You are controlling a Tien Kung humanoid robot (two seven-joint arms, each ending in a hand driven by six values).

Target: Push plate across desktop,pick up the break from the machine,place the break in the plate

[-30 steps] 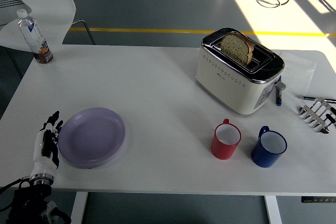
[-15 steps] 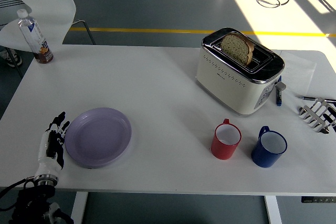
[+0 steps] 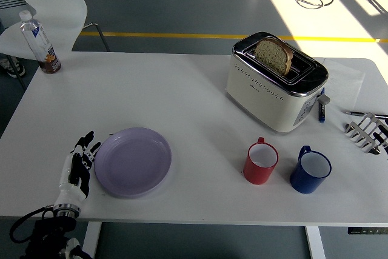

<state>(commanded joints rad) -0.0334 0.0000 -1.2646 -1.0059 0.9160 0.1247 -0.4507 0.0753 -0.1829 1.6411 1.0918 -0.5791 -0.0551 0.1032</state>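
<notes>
White table on grey floor, sunlit top right.

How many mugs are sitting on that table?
2. The red mug stands near the front edge, below the toaster; the blue mug stands just to its right, apart from it. None seems hidden.

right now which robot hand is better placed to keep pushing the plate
Left. The left robot hand is open at the plate's left rim, while the right robot hand is held above the table, out of the head camera's view.
</notes>
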